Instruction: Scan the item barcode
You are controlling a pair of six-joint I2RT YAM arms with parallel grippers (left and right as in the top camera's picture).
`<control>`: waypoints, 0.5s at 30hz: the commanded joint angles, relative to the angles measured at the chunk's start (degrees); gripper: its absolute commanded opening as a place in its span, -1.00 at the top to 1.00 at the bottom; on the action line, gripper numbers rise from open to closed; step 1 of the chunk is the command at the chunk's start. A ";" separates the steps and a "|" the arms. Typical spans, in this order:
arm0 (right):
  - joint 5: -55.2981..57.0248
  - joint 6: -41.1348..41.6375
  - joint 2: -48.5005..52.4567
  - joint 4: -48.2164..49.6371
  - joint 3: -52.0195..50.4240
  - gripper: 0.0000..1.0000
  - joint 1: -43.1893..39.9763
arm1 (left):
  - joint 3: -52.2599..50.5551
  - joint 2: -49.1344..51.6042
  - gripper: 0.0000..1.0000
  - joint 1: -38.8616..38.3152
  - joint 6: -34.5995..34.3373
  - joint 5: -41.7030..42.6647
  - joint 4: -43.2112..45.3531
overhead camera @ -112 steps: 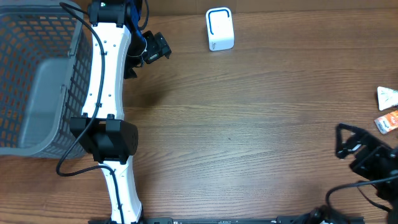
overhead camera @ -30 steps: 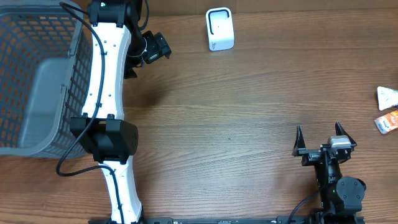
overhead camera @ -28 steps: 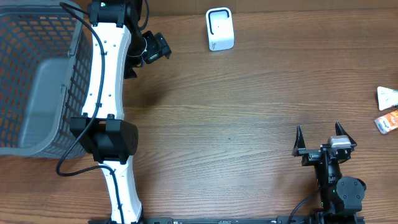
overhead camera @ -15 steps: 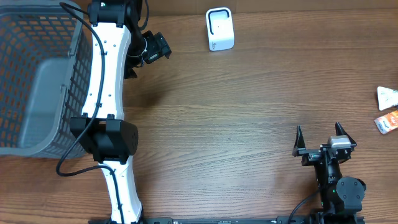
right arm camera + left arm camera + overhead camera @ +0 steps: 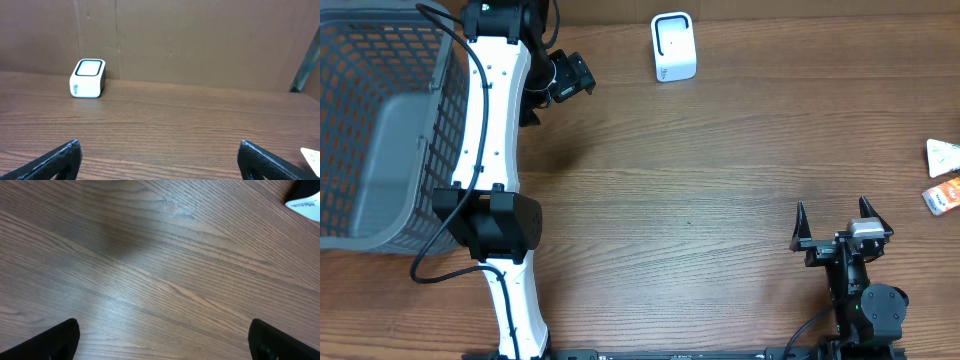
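The white barcode scanner [image 5: 673, 47] stands at the back of the table, also visible far off in the right wrist view [image 5: 87, 78]; its corner shows in the left wrist view [image 5: 305, 200]. Two small packets lie at the right edge: a white packet [image 5: 942, 157] and an orange packet [image 5: 942, 196]. My left gripper [image 5: 568, 78] hovers at the back left, open over bare wood [image 5: 165, 347]. Near the front right, my right gripper [image 5: 833, 222] is open and empty [image 5: 162, 165], facing the scanner.
A grey mesh basket [image 5: 380, 130] fills the left side, beside the white left arm [image 5: 490, 150]. A brown cardboard wall [image 5: 200, 40] runs along the back of the wooden table [image 5: 720, 180]. The edge of a white packet [image 5: 311, 155] shows at the right.
Since the oldest frame my right arm has swung in from the right edge to the front, fingers pointing back. Over the last second nothing has moved.
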 commanded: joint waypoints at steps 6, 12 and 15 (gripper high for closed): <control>0.09 0.17 -0.63 0.31 -0.59 -1.00 0.26 | 0.04 -0.44 -1.00 -0.44 1.16 -1.16 -1.57; 0.09 0.17 -0.63 0.31 -0.59 -1.00 0.26 | -0.02 -5.09 -1.00 -4.26 4.26 -8.20 1.20; 0.09 0.17 -0.63 0.31 -0.59 -1.00 0.26 | -0.48 -9.33 -1.00 -6.67 8.55 -9.40 6.86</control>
